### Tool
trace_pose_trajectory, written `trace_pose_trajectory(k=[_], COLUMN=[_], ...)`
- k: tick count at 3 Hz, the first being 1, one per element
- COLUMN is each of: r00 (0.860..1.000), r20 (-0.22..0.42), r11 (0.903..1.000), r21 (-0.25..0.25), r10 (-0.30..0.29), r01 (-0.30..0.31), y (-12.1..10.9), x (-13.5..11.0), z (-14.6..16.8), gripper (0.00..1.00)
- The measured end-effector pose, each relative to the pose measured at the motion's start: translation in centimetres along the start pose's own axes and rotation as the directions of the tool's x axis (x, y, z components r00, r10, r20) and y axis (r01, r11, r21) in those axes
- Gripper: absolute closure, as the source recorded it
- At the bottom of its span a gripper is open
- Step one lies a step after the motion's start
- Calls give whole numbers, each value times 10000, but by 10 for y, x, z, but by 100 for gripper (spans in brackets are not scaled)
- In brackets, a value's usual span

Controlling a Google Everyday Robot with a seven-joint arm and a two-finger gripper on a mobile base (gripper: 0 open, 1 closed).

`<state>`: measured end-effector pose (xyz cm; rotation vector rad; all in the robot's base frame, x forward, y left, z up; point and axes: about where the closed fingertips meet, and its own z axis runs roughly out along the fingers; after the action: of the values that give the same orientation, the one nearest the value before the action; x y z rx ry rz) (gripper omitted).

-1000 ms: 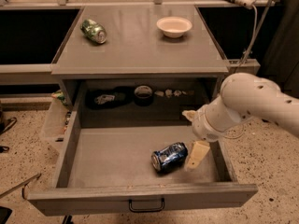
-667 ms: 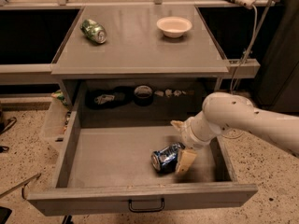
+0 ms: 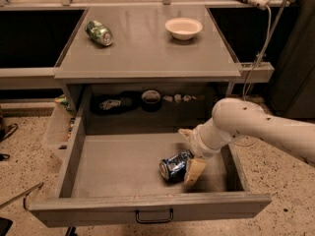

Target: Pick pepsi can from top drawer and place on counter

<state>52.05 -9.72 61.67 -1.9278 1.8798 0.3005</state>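
The pepsi can (image 3: 172, 166) is blue and dented. It lies on its side on the floor of the open top drawer (image 3: 118, 163), right of the middle and near the front panel. My gripper (image 3: 189, 154) is inside the drawer at the can's right end, coming in from the right on the white arm (image 3: 256, 127). Its two cream fingers are spread apart, one behind the can and one in front of it, and they are not closed on it. The grey counter (image 3: 147, 43) lies above the drawer.
A green dented can (image 3: 99, 33) lies at the counter's left. A cream bowl (image 3: 183, 28) stands at its back right. Dark objects and small items (image 3: 150, 99) sit on the shelf behind the drawer. A translucent bin (image 3: 60, 127) hangs left of the drawer. The drawer handle (image 3: 154, 215) is on the front panel.
The arm has moved left and down into the drawer. The gripper has come from right of the can to straddle its right end. The can has barely moved.
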Motion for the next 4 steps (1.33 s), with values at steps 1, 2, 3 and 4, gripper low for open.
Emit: trace_pose_trajectory(k=[1, 2, 3, 4], r00=[10000, 10000, 10000, 9988], r20=[4, 5, 47, 261], r11=[10000, 10000, 10000, 9991], r21=[-10, -10, -20, 41], r10=[-1, 1, 43, 424], r01=[1, -1, -43, -425], y=[0, 0, 1, 0], x=[0, 0, -1, -6], z=[0, 0, -1, -17], gripper=[18, 41, 64, 88])
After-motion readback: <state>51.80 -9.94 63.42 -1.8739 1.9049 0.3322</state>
